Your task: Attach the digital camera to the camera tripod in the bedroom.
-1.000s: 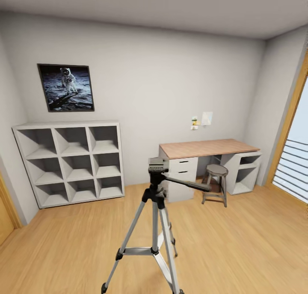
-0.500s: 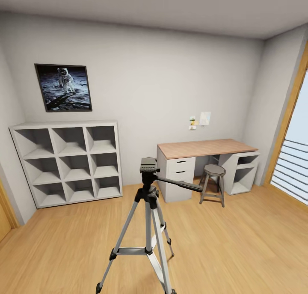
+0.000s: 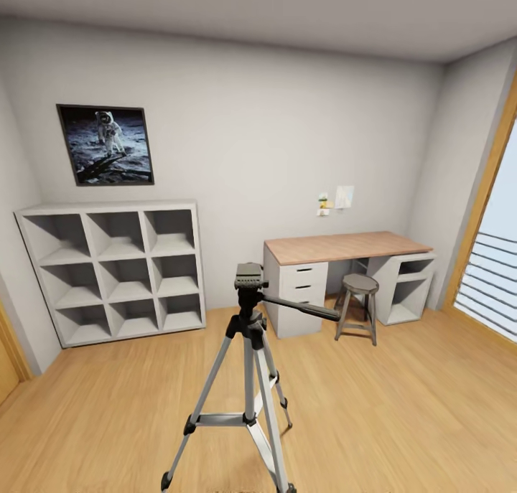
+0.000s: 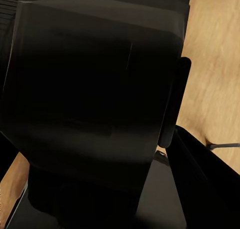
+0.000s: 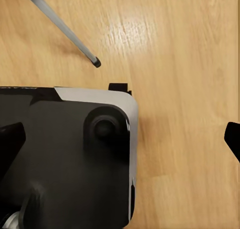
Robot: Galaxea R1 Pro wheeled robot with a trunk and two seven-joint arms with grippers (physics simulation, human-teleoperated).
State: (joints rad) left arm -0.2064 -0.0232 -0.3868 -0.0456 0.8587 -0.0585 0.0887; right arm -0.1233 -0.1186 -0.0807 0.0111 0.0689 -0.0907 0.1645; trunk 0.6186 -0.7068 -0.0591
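Ahead at twelve o'clock the camera tripod (image 3: 249, 364) stands on open floor (image 3: 402, 414), its pan handle (image 3: 301, 308) jutting toward three; stool (image 3: 357, 308) and tabletop (image 3: 345, 247) sit well behind.

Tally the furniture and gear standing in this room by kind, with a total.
Camera tripod: 1
Cube shelf: 1
Desk: 1
Stool: 1
Total: 4
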